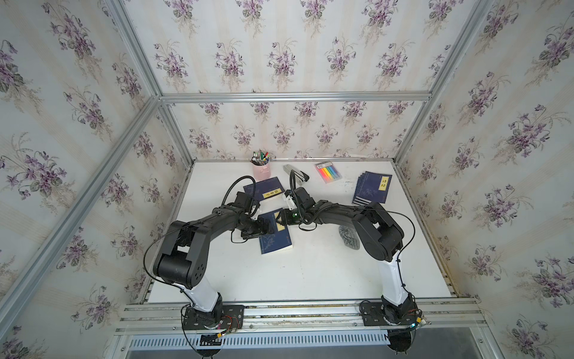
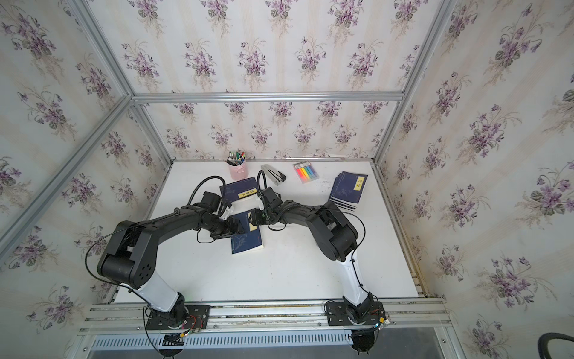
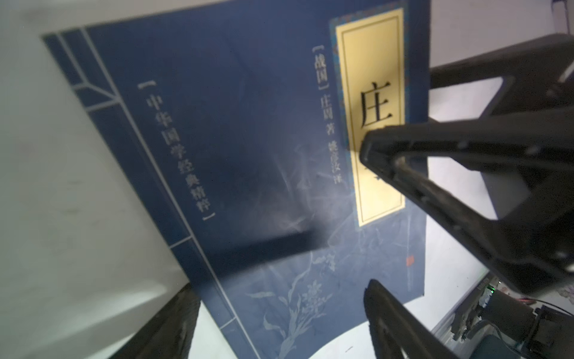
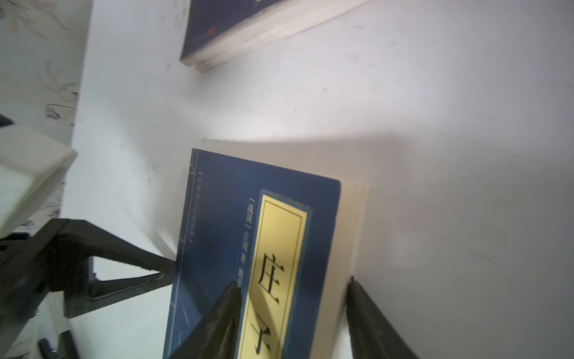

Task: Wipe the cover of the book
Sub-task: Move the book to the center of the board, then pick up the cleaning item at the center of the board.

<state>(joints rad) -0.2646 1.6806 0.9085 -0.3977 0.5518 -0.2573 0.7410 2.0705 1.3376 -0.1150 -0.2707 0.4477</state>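
- Top views: the white table (image 1: 310, 273) bears everything. A rail along its near edge carries both arm bases.
- Left arm (image 1: 198, 236) and right arm (image 1: 372, 230) each rise from that rail and fold at the elbow. Both run low and inward, and the wrists meet at table centre.
- A stack of blue books (image 1: 372, 186) sits fanned at the far right, well apart from the arms.
- The book (image 1: 276, 241) lies flat at table centre, blue cover up. Its yellow title label (image 3: 372, 56) is legible in the left wrist view. In both top views its far part is hidden under the grippers. The right wrist view cuts part of it off.
- A second blue book (image 1: 264, 190) lies just behind it, partly masked by the left wrist.
- A grey cloth (image 1: 347, 237) lies right of the book, mostly hidden behind the right elbow in the top right view and apart from both grippers.
- Left gripper (image 3: 279, 286): jaws spread wide over the cover, grasping nothing. One fingertip (image 4: 158, 264) is at the spine edge.
- Right gripper (image 4: 293, 281): jaws parted, clamping nothing. One finger lies over the cover beside the label and the other just off the page edge. Whether they press down cannot be told.
- Pen cup (image 1: 260, 170), stapler (image 1: 295, 175) and colour tabs (image 1: 328, 172) line the far edge.
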